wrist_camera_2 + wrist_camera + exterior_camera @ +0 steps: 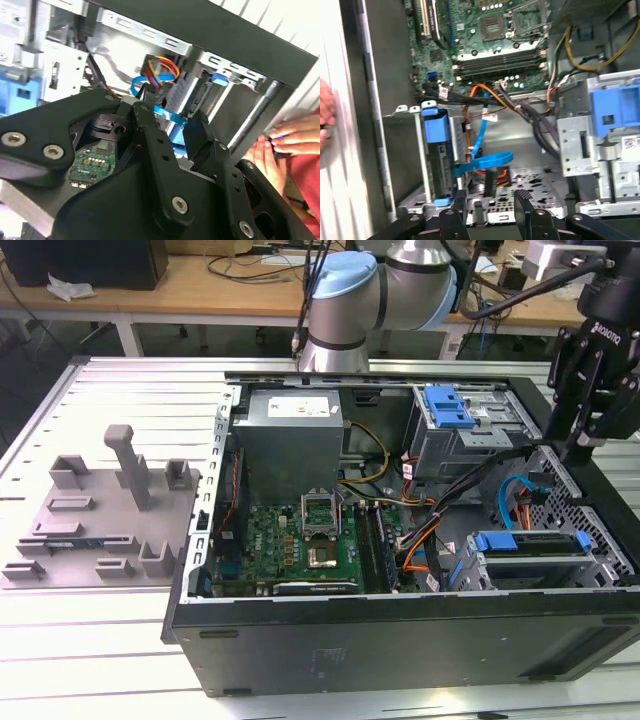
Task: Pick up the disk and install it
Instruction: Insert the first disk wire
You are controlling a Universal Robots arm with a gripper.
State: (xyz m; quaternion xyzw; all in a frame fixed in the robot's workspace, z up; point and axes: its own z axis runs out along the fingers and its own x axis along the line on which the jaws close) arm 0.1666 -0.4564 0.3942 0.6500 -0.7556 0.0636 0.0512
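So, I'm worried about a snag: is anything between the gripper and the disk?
Yes. A looped blue cable lies between the open gripper and the disk, which sits in its bay.

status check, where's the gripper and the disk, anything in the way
Gripper over the case, jaws open, empty. Disk sitting in the drive cage. Blue cable looped beside it; a person's hand at the case wall.

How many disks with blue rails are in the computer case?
1. The disk sits in the metal bay at the exterior view's lower right. More may be hidden.
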